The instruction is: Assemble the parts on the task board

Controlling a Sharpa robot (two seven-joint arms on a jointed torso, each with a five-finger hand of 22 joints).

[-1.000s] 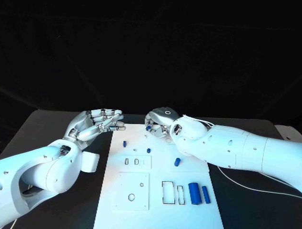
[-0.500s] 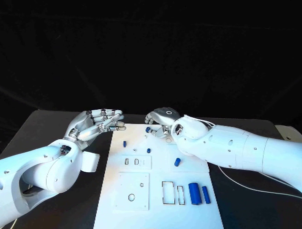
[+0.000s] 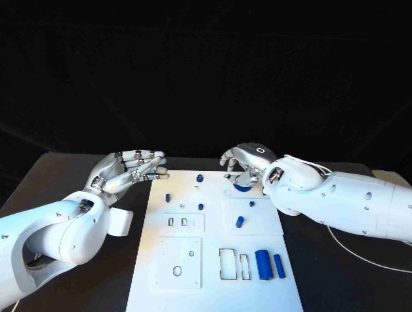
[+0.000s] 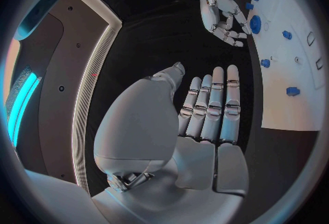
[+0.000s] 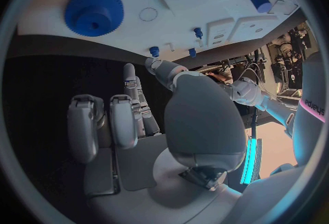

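1. Fingers of the right hand (image 3: 246,164) are curled in with nothing between them, above the far right corner of the task board (image 3: 216,260); fingers of the left hand (image 3: 131,170) lie straight and side by side, holding nothing, just off the board's far left corner.
2. White and long, the task board runs from near to far down the middle of the black table (image 3: 38,188), with raised square plates and small slots.
3. Blue parts lie on it: a gear (image 5: 94,11) at the far right, small pegs (image 3: 199,177) across the far end, a short cylinder (image 3: 240,221) mid-board, and two longer cylinders (image 3: 263,264) on the near right.
4. From the head camera, the gear is mostly hidden behind the right hand; the right wrist camera shows it whole, toothed, apart from the fingertips.
5. From the left wrist camera, the right hand hangs beside the gear, its fingers bent.
6. Whether the small pegs stand in holes or lie loose is hard to make out.
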